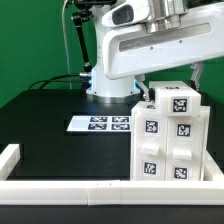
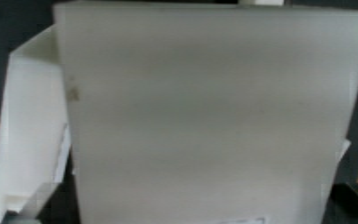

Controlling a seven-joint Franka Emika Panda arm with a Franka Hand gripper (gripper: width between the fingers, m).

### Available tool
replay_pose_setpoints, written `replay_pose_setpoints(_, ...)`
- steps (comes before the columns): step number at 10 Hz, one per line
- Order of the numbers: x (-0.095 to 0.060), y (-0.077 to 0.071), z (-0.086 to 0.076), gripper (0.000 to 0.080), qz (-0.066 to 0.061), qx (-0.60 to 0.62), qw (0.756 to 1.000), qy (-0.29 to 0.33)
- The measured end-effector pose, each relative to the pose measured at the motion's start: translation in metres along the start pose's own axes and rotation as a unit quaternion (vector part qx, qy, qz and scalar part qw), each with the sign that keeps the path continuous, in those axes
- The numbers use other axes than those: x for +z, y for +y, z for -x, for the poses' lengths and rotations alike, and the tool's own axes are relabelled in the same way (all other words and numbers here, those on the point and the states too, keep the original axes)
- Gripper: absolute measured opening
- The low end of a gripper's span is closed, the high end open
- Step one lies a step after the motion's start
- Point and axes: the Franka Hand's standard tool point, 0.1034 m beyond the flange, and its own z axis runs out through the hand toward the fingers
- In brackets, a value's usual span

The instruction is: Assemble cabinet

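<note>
The white cabinet [image 1: 166, 142] stands upright at the front of the exterior view's right, with several black-and-white tags on its faces. A smaller tagged white block [image 1: 177, 100] sits on top of it. My gripper [image 1: 170, 82] is at that top block, with dark fingers at its left and right sides. In the wrist view the top block's flat white face [image 2: 202, 115] fills nearly the whole picture, with another white part [image 2: 34, 110] beside it. I cannot tell whether the jaws are closed on the block.
The marker board [image 1: 100, 124] lies flat on the black table behind the cabinet, near the arm's base [image 1: 105, 88]. Low white border rails run along the front [image 1: 60, 190] and the exterior view's left edge [image 1: 8, 158].
</note>
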Motion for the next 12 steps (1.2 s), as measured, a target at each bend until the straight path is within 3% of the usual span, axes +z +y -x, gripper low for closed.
replay_pose_setpoints(3, 0.0008, -0.0032, -0.0028, 0.0575, 0.001, 0.139, 0.99, 0.029)
replay_pose_setpoints(7, 0.001, -0.0032, -0.004, 0.0575, -0.004, 0.237, 0.971, 0.035)
replay_pose_setpoints(10, 0.0011, -0.0035, -0.0038, 0.0575, -0.011, 0.341, 0.939, 0.033)
replay_pose_setpoints(12, 0.0015, -0.0046, -0.0012, 0.0575, -0.025, 0.452, 0.891, 0.033)
